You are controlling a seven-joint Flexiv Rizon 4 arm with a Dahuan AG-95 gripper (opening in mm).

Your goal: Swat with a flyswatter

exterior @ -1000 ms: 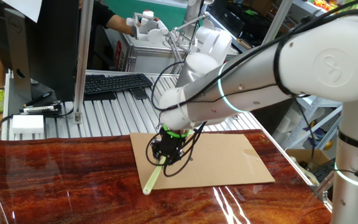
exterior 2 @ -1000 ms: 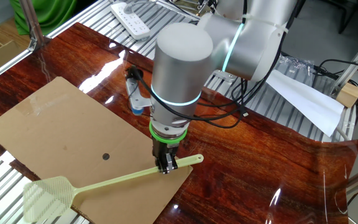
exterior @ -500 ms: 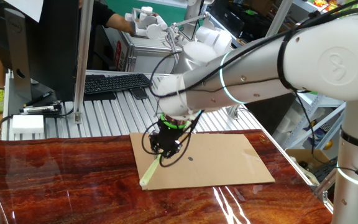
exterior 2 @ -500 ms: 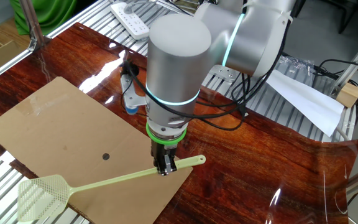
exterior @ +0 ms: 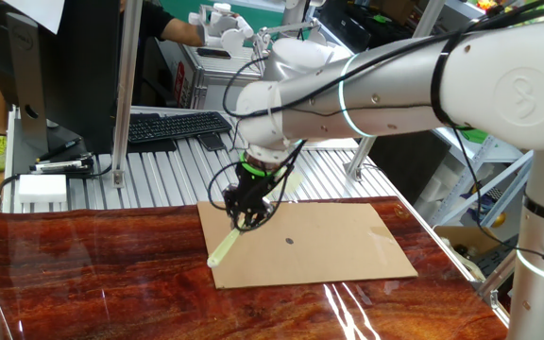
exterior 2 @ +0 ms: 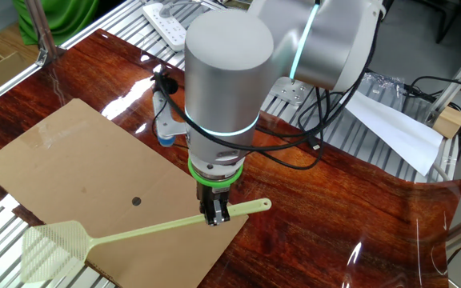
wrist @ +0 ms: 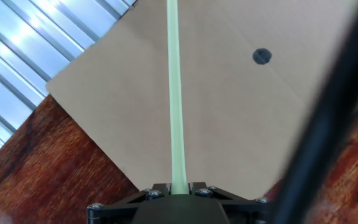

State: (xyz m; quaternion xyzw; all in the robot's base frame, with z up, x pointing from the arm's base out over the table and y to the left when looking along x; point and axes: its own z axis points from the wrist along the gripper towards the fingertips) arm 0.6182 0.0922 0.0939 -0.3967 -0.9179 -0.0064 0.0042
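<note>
My gripper [exterior 2: 214, 213] is shut on the handle of the pale yellow-green flyswatter [exterior 2: 134, 234] near its butt end. It holds the swatter off the table, over the brown cardboard sheet [exterior 2: 78, 172]. The mesh head [exterior 2: 48, 242] hangs past the sheet's near edge, above the metal slats. In one fixed view the gripper [exterior: 246, 219] grips the handle [exterior: 223, 247] above the sheet [exterior: 329, 246]. In the hand view the handle [wrist: 175, 93] runs straight up from the jaws [wrist: 179, 185]; the head is out of frame. A small black dot [exterior 2: 136, 201] marks the sheet, also seen in the hand view [wrist: 261, 56].
The sheet lies on a glossy red-brown wooden tabletop [exterior 2: 310, 192] bordered by metal slats [exterior: 159, 175]. A keyboard [exterior: 173, 126] and white box [exterior: 42, 189] sit behind. A power strip [exterior 2: 166, 24] and white paper [exterior 2: 394, 128] lie at the far side. A black cable [wrist: 328, 112] crosses the hand view.
The gripper has lifted the flyswatter higher and shifted it a little; the mesh head has moved further out past the sheet's edge.
</note>
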